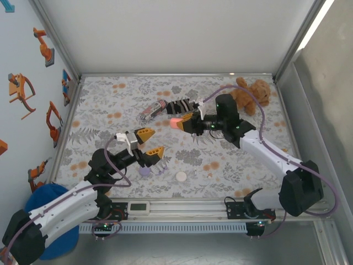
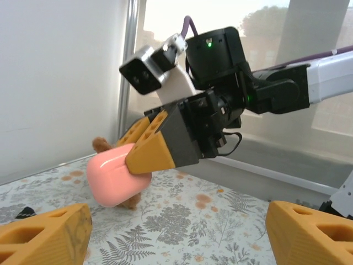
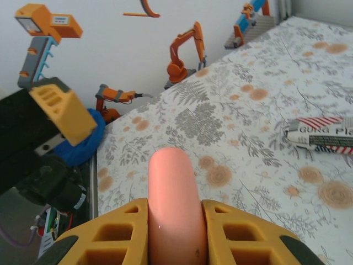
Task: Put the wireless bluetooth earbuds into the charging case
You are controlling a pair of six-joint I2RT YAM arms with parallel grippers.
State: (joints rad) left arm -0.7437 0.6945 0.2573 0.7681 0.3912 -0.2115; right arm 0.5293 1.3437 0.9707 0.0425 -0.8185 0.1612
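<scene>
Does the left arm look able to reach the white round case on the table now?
Probably yes. The white round case lies uncovered on the table, close to the open, empty left gripper. The right gripper holds the pink case farther back, out of the way.

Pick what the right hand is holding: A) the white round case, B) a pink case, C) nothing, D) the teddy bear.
B: the right hand is shut on the pink case, which sticks out between its two sides.
</scene>
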